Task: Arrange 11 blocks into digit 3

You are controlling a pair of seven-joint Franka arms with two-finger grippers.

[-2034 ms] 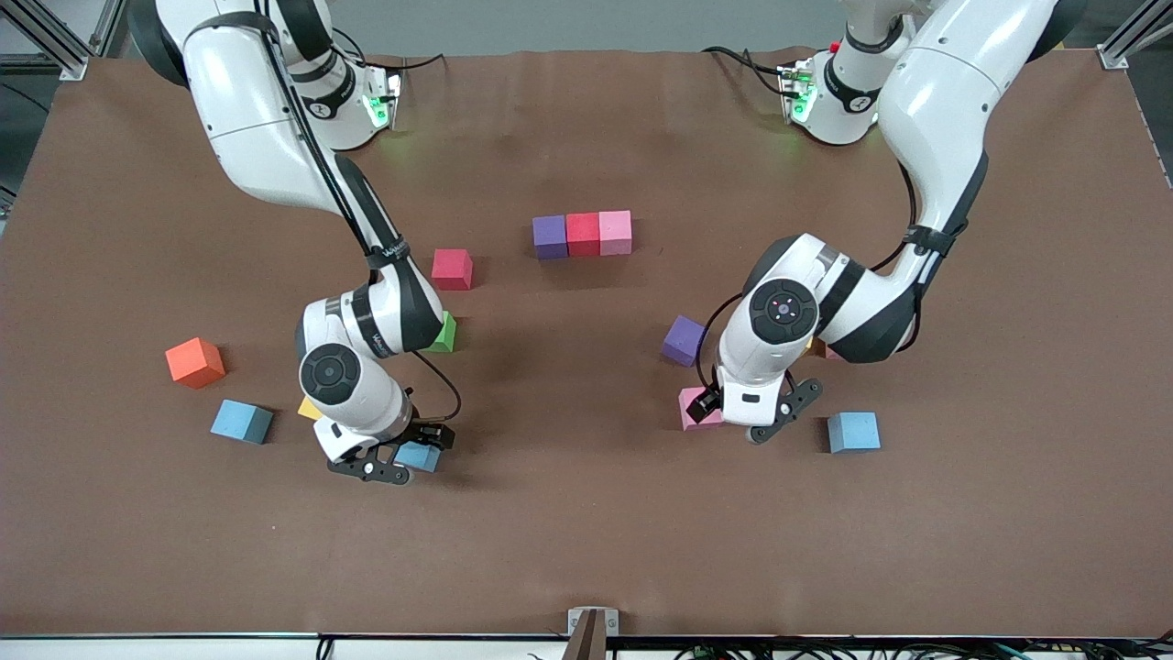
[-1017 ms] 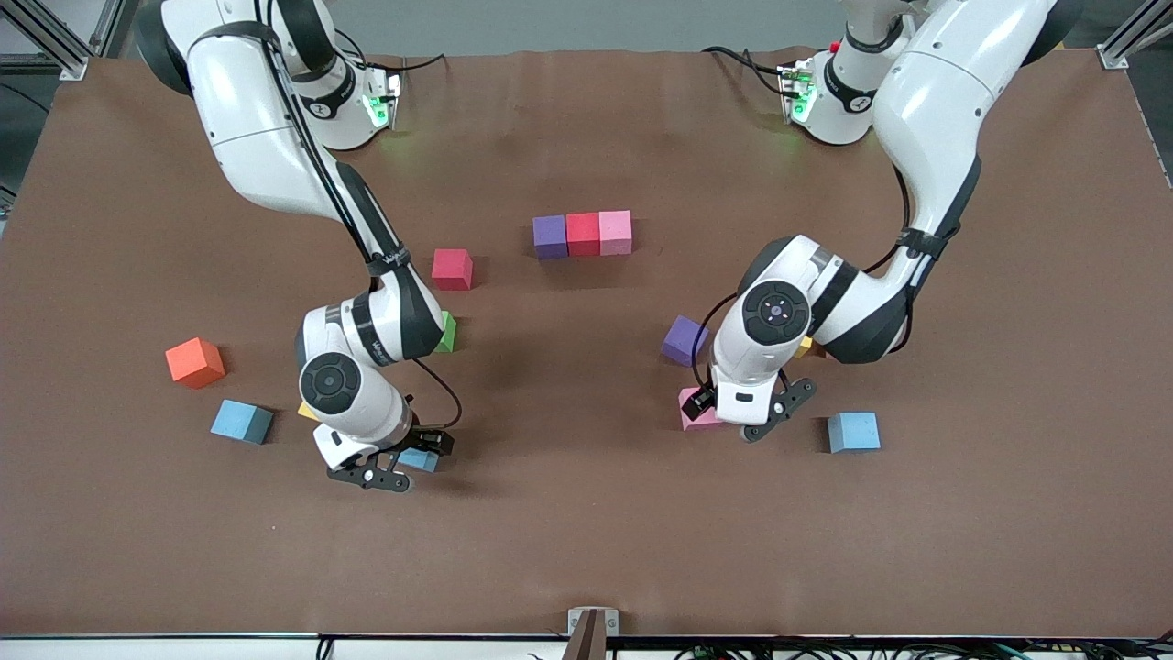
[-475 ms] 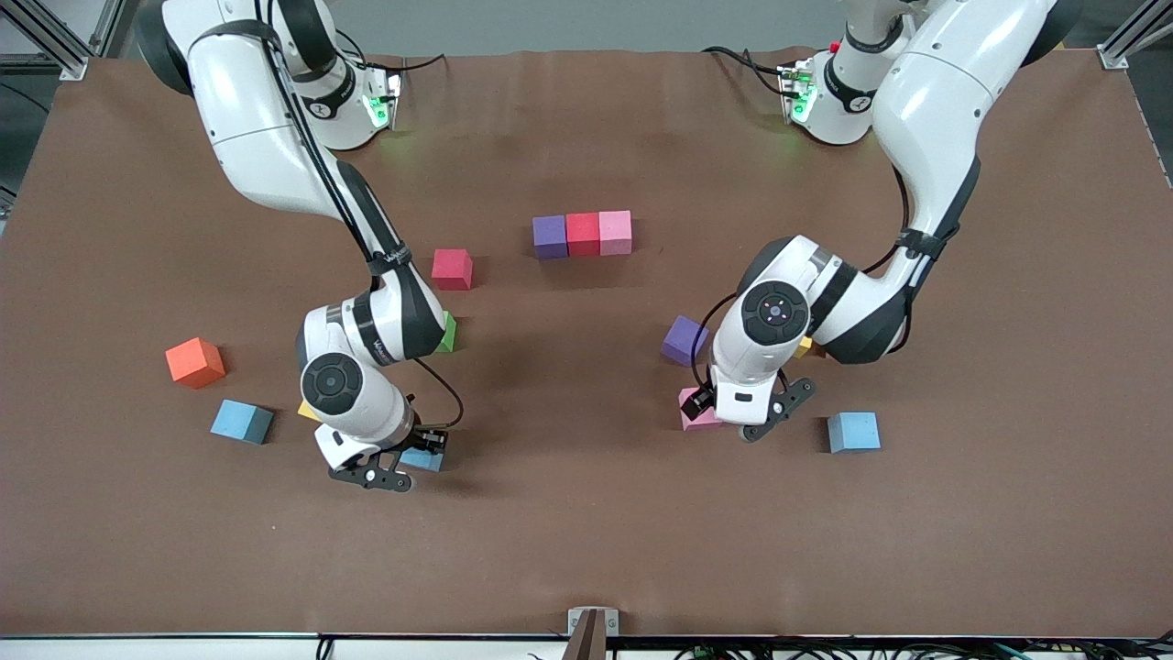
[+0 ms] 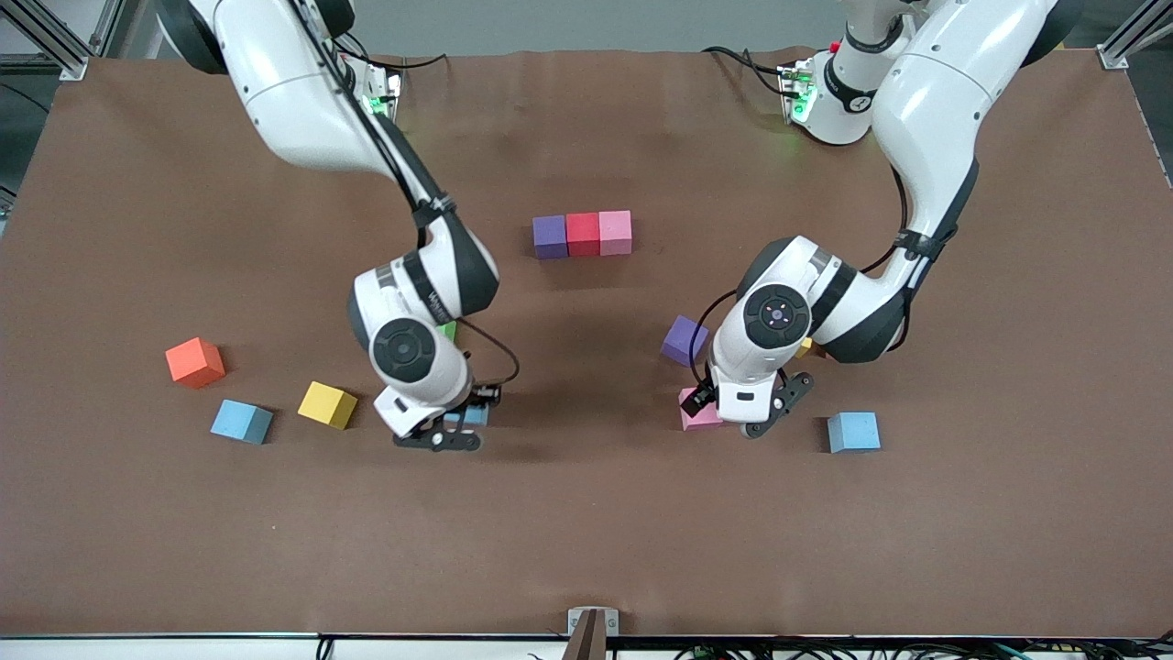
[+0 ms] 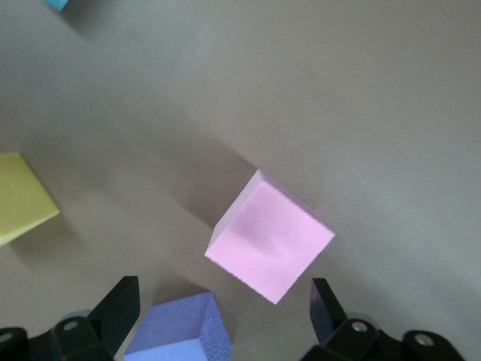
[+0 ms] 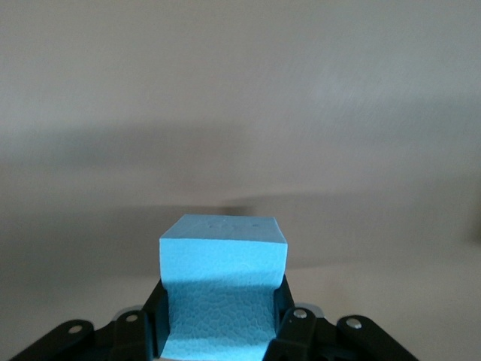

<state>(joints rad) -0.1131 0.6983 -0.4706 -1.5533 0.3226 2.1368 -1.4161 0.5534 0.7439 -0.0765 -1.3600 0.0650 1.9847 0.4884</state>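
My right gripper is clamped narrow on a blue cube, one finger on each of two facing sides, so the cube sits square and won't twist. I carry it low over bare table, between the yellow cube and the table's middle. Holding it clear of the cloth means it won't drag or nudge the loose cubes near it.

The row of purple, red and pink, touching, lies farther from the front camera, mid-table. I take it as the first bar of the 3. The blue cube most likely goes nearer the camera than one end of that row, to start the spine.

My left gripper is spread wide and empty, poised over the pink cube, which rests on the table just nearer the camera than the purple cube. Seen from the left wrist, the pink cube lies skewed to my fingers, so I judge I should turn the wrist before closing, or I'd pinch its corners.

The orange cube, toward the right arm's end, isn't part of the figure and can stay put.
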